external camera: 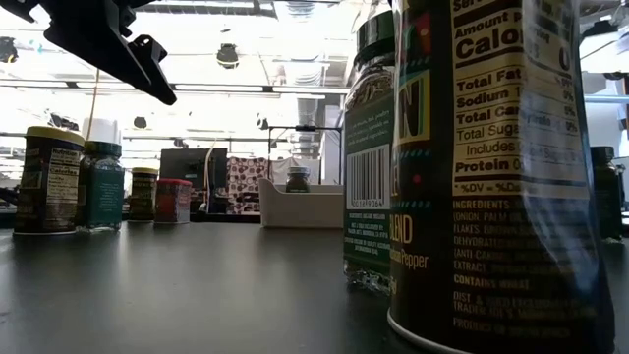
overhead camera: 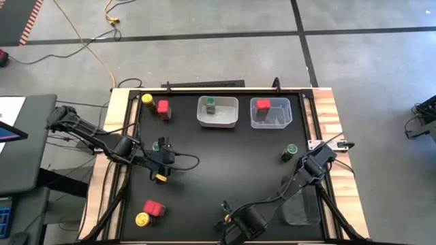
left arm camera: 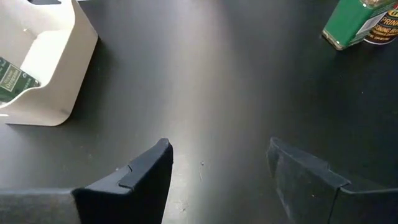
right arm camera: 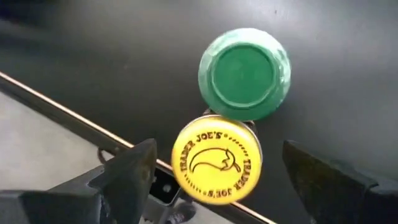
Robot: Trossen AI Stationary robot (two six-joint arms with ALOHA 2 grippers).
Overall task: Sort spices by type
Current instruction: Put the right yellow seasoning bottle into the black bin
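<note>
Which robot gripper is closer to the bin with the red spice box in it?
The left gripper. It hovers toward the table's near edge and left of the bin holding the red spice box. The right gripper is farther away.

This looks like a robotics lab or workshop set up in a large industrial hall. The floor (overhead camera: 204,54) is bare grey concrete crossed by dark taped lines, with a yellow cable (overhead camera: 95,47) trailing loose across it and hazard-striped tape (overhead camera: 30,20) at one corner. The desk (overhead camera: 225,163) is a black work surface in a plywood frame, with two dark robot arms bolted to its left and right edges. Looking level across it, there are high ceilings with bright strip lights (external camera: 226,88) and exposed fixtures, and equipment racks (external camera: 295,147) farther back.
</note>
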